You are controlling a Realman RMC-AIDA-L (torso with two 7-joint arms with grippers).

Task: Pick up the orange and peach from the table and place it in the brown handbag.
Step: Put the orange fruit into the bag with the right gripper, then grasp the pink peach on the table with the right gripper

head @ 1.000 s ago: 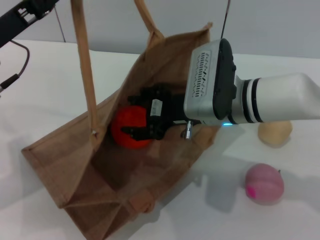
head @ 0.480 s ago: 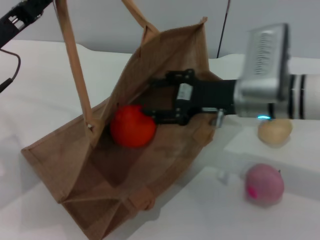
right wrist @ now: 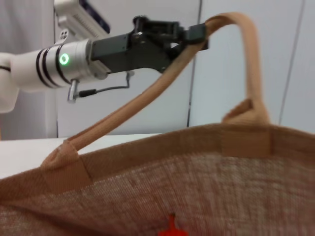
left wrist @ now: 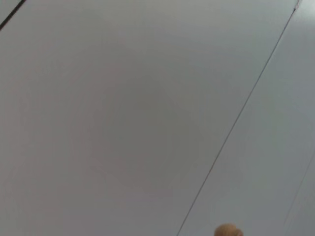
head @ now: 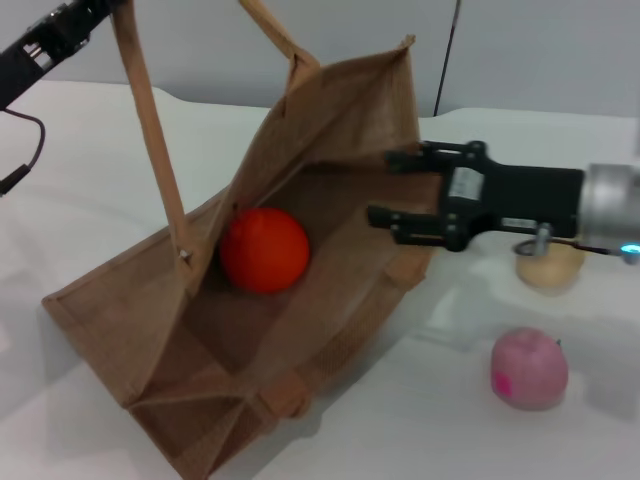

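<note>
The orange (head: 264,250) lies inside the brown handbag (head: 345,115), which is tilted with its mouth held open. A sliver of the orange also shows in the right wrist view (right wrist: 172,229) below the bag's rim (right wrist: 162,147). My right gripper (head: 382,186) is open and empty, its fingertips still over the bag's mouth. The peach (head: 528,368) sits on the table to the bag's right, below the right arm. My left gripper (right wrist: 196,33) is shut on a bag handle (head: 150,130) and holds it up at the upper left.
A beige round fruit (head: 548,266) sits on the white table (head: 90,180) just behind the peach, partly under my right arm. A dark cable (head: 25,165) hangs at the left edge. A grey wall runs behind the table.
My right gripper let go of the orange inside the bag and drew back to the right, towards the bag's rim. The orange stays in the bag.
</note>
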